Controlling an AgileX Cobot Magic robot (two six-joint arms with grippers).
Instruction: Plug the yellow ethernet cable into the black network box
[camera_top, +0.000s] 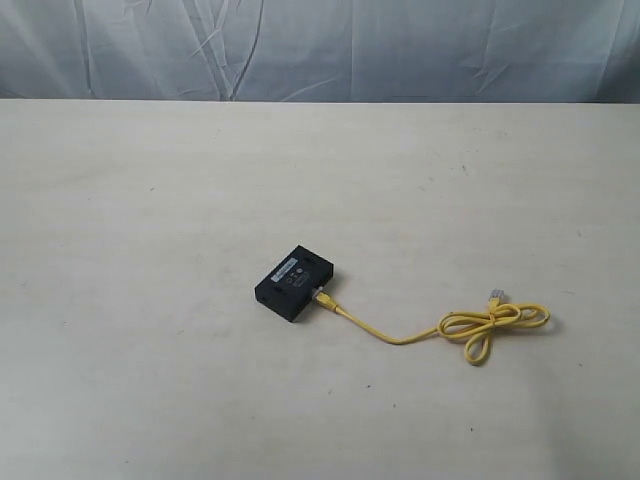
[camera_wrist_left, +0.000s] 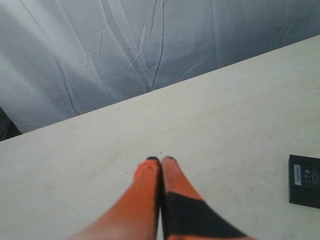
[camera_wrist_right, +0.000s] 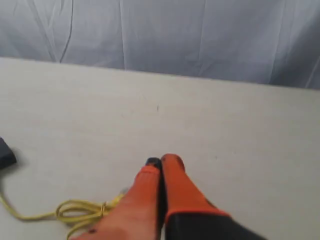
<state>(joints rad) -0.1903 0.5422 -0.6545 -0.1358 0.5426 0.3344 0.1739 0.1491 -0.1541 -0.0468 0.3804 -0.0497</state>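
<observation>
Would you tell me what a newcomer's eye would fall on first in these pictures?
The thin bright-yellow ethernet cable stands out on the pale table, running from a loop at the right to the small flat black network box near the middle. In the wrist views, the orange left gripper and right gripper are shut, holding nothing.

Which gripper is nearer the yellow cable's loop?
Right. The right gripper has the yellow ethernet cable's loop in view; the left gripper has only the black network box in view, no cable.
</observation>
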